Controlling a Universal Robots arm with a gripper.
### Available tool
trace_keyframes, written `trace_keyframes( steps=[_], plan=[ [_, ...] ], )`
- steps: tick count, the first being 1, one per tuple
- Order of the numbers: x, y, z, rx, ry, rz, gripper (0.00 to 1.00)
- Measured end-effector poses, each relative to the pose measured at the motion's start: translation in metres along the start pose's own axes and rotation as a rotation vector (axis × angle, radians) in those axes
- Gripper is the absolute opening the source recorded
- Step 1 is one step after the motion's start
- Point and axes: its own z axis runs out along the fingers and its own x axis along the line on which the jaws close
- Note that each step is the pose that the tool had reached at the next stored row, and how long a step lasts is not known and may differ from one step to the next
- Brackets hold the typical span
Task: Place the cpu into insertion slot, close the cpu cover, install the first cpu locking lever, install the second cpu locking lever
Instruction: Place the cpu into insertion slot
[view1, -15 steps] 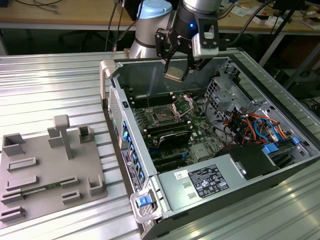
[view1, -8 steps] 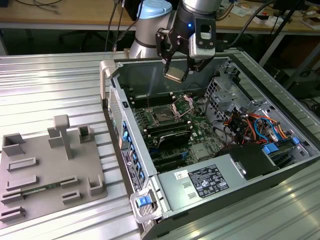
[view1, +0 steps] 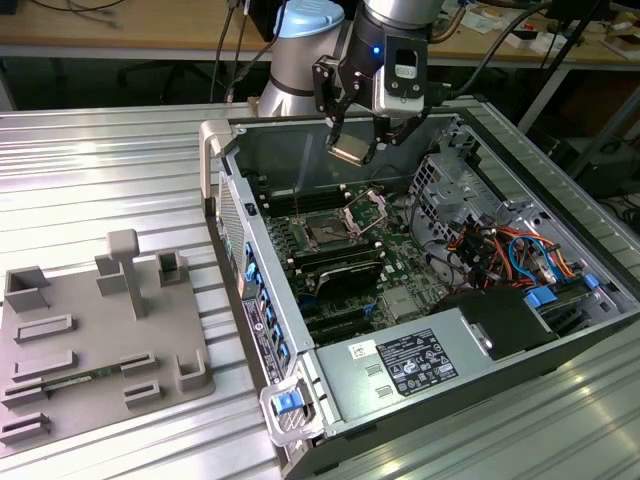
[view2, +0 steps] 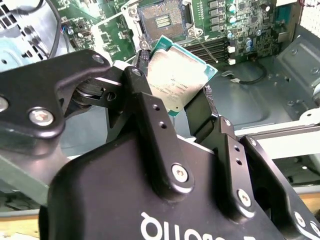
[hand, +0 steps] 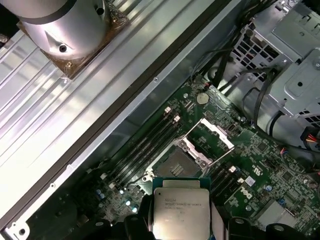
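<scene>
My gripper (view1: 352, 150) is shut on the cpu (view1: 351, 153), a thin square chip held by two opposite edges between black fingers (view2: 145, 95). It hangs tilted in the air above the motherboard inside the open computer case. The insertion slot (view1: 325, 231) lies below and toward the exterior view's left of the chip, with nothing in it. The cpu cover (view1: 366, 209) stands raised on its hinge beside the slot. In both wrist views the cpu (hand: 180, 211) (view2: 177, 80) shows its silver top, short of the slot (hand: 172, 162) (view2: 162, 20) and the raised cover (hand: 213, 139). I can make out the locking levers.
The case wall (view1: 300, 150) rises behind the slot. Memory slots (view1: 335, 265) run beside it. A drive cage (view1: 465, 180), coloured cables (view1: 510, 250) and a power supply (view1: 410, 365) take up the exterior view's right. A grey fixture tray (view1: 90, 340) lies on the ribbed table.
</scene>
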Motion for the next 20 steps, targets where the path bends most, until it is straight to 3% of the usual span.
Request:
trace_keyframes(
  steps=[12, 20],
  plan=[
    [0.0, -0.0002, 0.0025, -0.0038, -0.0174, 0.194, 0.55],
    [-0.0001, -0.0004, 0.0042, -0.0056, -0.0257, 0.287, 0.55]
  ],
)
